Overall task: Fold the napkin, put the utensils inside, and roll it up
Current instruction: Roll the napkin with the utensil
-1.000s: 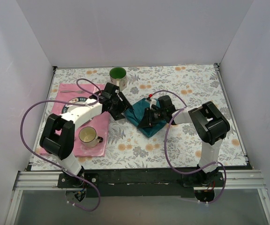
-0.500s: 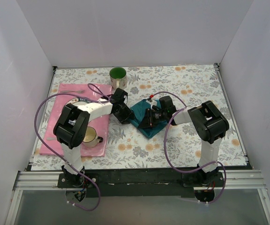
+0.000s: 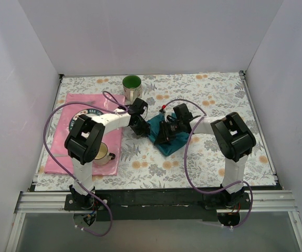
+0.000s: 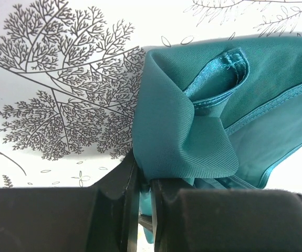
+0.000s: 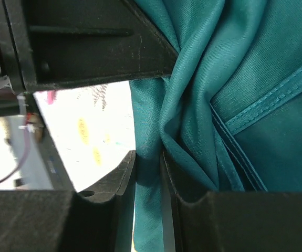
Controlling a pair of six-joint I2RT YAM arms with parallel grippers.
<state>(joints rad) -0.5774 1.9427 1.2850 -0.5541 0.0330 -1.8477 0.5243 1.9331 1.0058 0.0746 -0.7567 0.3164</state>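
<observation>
Top external view shows the placemat, and just right of it the bunched napkin. Its long axis slants away from the placemat, with a corner pointing toward the arms. The left gripper and right gripper each pinch gathered folds. Pulling apart could trap extra layers and spread the cloth crooked.

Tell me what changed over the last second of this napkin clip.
The left claw moved down to the napkin and closed on the cloth's left edge. The right claw stayed clamped on the napkin's folds, barely shifting. The green-lined mug, the cream mug and the placemat kept their places.
</observation>
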